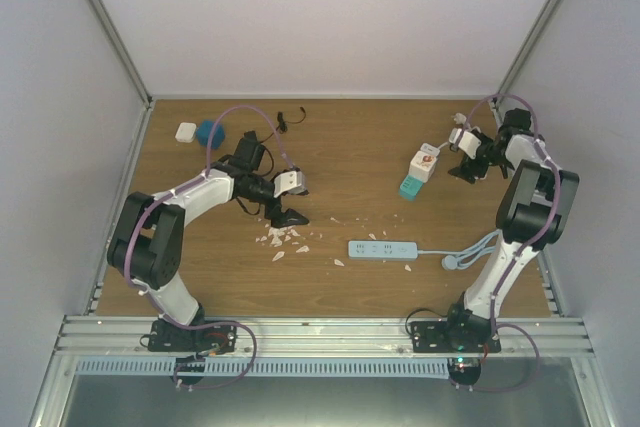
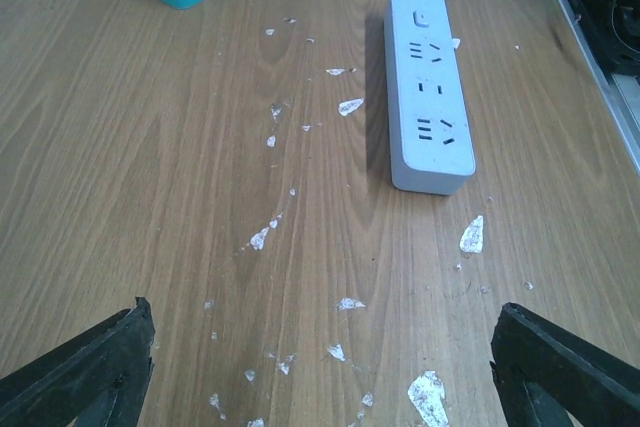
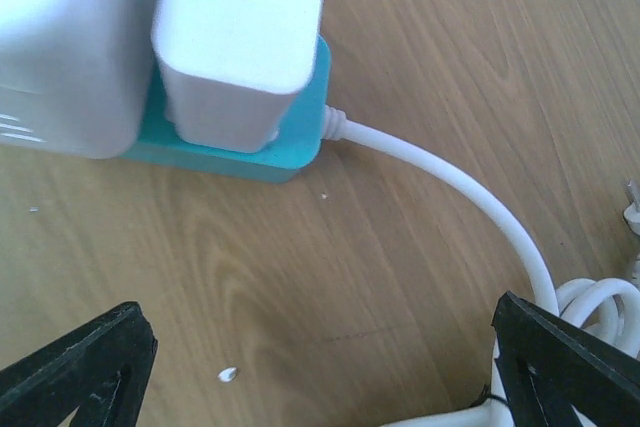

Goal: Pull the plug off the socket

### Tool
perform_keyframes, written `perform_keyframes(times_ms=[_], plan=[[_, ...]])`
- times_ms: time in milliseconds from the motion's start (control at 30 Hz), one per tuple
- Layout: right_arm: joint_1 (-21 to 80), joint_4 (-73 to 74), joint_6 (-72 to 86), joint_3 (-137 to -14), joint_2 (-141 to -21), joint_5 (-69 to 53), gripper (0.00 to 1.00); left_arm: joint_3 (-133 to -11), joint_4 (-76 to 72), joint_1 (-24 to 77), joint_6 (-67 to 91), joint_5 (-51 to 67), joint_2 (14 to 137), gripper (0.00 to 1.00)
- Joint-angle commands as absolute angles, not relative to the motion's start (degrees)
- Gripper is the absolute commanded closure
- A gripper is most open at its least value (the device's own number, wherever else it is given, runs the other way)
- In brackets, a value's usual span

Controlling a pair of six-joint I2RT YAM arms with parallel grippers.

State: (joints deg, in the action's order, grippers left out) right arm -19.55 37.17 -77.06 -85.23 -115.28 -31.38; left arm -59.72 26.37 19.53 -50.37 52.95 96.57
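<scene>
Top: white block plugs (image 1: 425,162) sit in the teal plastic socket strip (image 1: 410,188), far right on the wooden worktop (image 1: 340,147).
Left wrist: left tool (image 2: 320,367) wide, empty.
Right wrist: right tool (image 3: 320,347) wide, empty. Risk: the unheld strip may lift with the plugs.

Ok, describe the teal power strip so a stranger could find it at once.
On the wooden table, look to the right side, beside the right gripper. The teal power strip lies there, carrying two white adapters plugged into it. The white power strip nearer the arms has empty sockets.
</scene>
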Motion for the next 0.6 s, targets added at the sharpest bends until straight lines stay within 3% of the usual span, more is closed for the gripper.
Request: perform_keyframes(times_ms=[0, 567], plan=[[-18.79, 34.26, -77.46, -87.5, -118.7, -31.47, 0.07, -58.55, 24.41, 18.91, -50.01, 54.33, 94.35, 0.08], [-16.0, 37.26, -80.54, -89.49, -125.86, -38.85, 0.07, -56.75, 23.28, 18.72, -48.88, 51.06, 92.67, 0.08]])
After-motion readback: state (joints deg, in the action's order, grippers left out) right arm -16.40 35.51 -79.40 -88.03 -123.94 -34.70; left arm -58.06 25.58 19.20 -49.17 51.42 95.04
